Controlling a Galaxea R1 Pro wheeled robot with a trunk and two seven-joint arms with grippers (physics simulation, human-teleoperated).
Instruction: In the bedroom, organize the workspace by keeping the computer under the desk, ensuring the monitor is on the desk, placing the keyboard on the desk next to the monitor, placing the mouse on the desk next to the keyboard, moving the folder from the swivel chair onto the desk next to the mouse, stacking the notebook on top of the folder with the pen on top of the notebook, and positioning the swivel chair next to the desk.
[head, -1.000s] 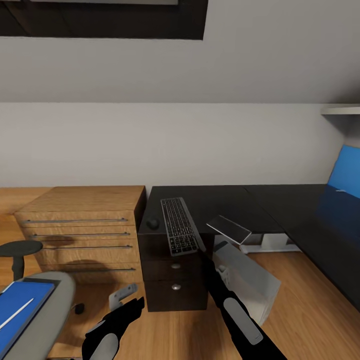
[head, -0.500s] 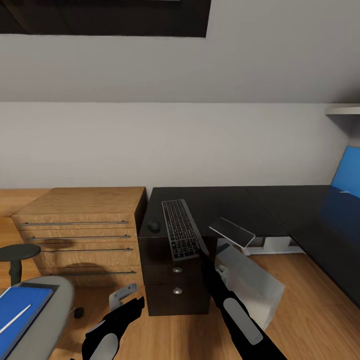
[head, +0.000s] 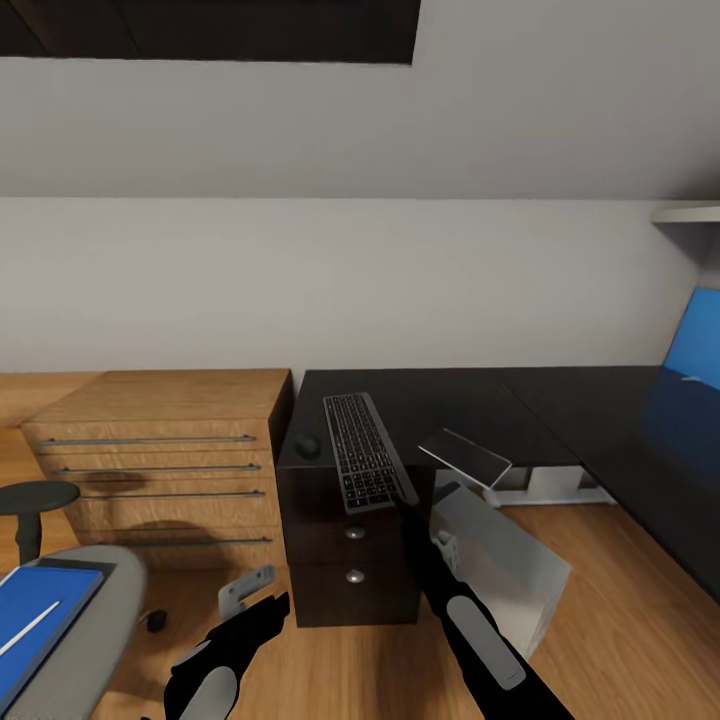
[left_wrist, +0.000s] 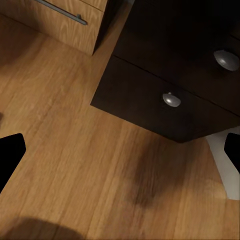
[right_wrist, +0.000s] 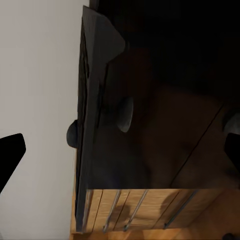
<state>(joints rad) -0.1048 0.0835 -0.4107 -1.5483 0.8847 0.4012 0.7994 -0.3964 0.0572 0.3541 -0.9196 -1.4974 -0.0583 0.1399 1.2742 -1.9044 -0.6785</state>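
Observation:
The keyboard (head: 360, 452) lies on the black desk (head: 470, 400) above its drawer unit, with the mouse (head: 308, 447) to its left. The greyish notebook (head: 465, 457) sits tilted at the desk's inner edge. Below it the light-grey computer (head: 500, 565) leans on the floor. At the lower left, the swivel chair (head: 95, 620) carries the blue folder (head: 40, 610) and the white pen (head: 28, 628). My right gripper (head: 405, 497) is open at the keyboard's near end; its wrist view (right_wrist: 120, 155) faces the desk's edge. My left gripper (head: 247, 592) hangs open over the floor. The monitor is out of view.
A light wooden chest (head: 165, 450) with bar handles stands against the drawer unit (left_wrist: 160, 100). The desk's blue back panel (head: 695, 340) rises at the far right. A black armrest (head: 35, 495) sticks up beside the chair. Wooden floor (left_wrist: 75, 165) lies in front of the drawers.
The whole picture has shifted slightly, so the camera has moved. Both arms keep the same pose and nothing on the desk has moved.

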